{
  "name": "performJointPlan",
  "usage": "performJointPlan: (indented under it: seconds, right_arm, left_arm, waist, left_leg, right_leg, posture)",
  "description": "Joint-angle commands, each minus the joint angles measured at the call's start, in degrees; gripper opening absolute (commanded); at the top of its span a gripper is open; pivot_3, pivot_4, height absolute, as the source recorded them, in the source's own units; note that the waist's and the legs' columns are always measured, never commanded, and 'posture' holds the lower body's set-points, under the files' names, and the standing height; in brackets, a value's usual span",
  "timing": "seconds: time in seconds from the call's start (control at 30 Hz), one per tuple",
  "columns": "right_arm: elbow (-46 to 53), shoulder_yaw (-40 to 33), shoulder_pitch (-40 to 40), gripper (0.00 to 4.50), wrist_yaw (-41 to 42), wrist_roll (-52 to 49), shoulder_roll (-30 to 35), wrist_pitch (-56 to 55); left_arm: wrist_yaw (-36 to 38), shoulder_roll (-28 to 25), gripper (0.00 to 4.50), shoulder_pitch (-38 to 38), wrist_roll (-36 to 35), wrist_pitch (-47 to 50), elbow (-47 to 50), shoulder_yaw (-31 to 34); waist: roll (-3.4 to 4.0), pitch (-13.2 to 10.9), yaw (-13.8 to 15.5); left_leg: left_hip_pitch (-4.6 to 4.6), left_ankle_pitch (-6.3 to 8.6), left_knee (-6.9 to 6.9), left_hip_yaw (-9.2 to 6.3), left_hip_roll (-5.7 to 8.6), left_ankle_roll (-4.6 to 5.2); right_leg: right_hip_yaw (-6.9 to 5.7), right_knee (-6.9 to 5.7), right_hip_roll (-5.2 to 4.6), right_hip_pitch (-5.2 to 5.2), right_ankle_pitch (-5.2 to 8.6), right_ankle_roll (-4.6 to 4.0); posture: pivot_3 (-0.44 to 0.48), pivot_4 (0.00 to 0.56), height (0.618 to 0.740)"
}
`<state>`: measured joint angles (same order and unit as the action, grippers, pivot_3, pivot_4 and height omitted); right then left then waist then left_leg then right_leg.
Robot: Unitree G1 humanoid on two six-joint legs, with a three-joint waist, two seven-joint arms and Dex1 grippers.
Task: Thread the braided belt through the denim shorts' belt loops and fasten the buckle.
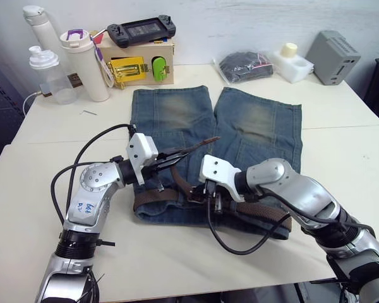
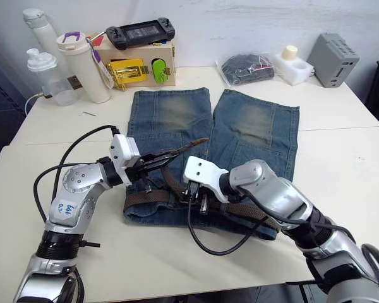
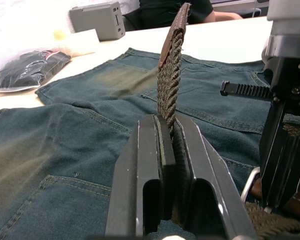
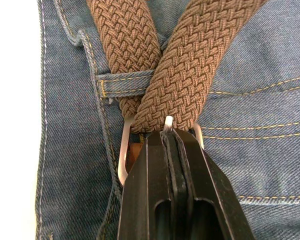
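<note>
1. At the table's [image 1: 38, 208] far left corner stand a white bottle [image 1: 39, 25], a clear shaker bottle [image 1: 48, 74] and a white tumbler with a purple lid loop [image 1: 85, 63].
2. Just right of them sits a wooden box [image 1: 142, 62] with a yellow latch and a green piece on its front; a black handheld controller [image 1: 141, 29] lies on top of it.
3. The left gripper [image 1: 180, 153] is clenched on the free tail of the braided belt [image 3: 171, 75], which rises tilted from between its fingers [image 3: 145, 175] over the shorts.
4. The denim shorts [image 1: 177, 113] lie flat mid-table, legs pointing away from the robot, waistband at the near edge. The belt runs along that waistband.
5. One of the belt loops [image 4: 121, 84] holds a strand of the belt; a second strand crosses over it.
6. The right gripper [image 4: 169, 131] is closed at the buckle [image 4: 123, 155], its tips against the silver frame where the crossing strand enters; whether it pinches the prong or the strap I cannot tell.
7. At the far right lie a black bundle in clear plastic [image 1: 243, 65], a white foam block [image 1: 292, 63] and a grey box [image 1: 333, 55].
</note>
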<state>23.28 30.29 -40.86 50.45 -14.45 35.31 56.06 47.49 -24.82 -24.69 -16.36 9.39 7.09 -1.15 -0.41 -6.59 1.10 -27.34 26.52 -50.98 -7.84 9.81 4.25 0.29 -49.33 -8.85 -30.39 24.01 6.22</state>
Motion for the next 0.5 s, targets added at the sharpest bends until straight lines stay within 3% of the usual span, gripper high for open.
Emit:
performJointPlan:
  seconds: [0.03, 0.33, 0.5]
  right_arm:
    - [-2.6, 5.9, 0.9, 0.03, 0.6, 1.1, -1.5, 1.4]
    - [-8.7, 14.2, -1.4, 0.03, 5.3, 4.3, -2.0, 2.8]
    - [-8.9, 18.0, -1.6, 0.03, 7.8, 6.4, -2.4, 1.9]
  left_arm:
    - [0.6, 0.5, 0.00, -2.3, -1.3, -0.7, 1.8, -0.7]
    - [9.0, 2.3, 0.00, -12.4, -2.6, -1.7, -0.9, -6.1]
    - [15.4, 5.3, 0.00, -22.0, -2.7, -5.0, -8.7, -8.3]
  waist:
    - [-0.01, 0.0, -0.2]
    - [0.02, 0.1, -1.5]
    - [-0.04, 0.1, -1.2]
  left_leg:
    - [0.02, 0.00, 0.01, 0.01, -0.01, -0.01]
    - [0.18, 0.03, 0.16, 0.01, -0.14, -0.10]
    - [0.18, 0.03, 0.20, 0.00, -0.14, -0.11]
  right_leg:
    - [0.00, 0.00, 0.00, 0.02, 0.00, 0.00]
    - [0.00, 0.00, 0.11, 0.06, 0.00, 0.00]
    - [0.01, 0.03, 0.13, 0.06, 0.00, 0.00]
  posture:
    - [0.000, 0.150, 0.646]
    - [0.000, 0.150, 0.646]
    - [0.000, 0.150, 0.646]
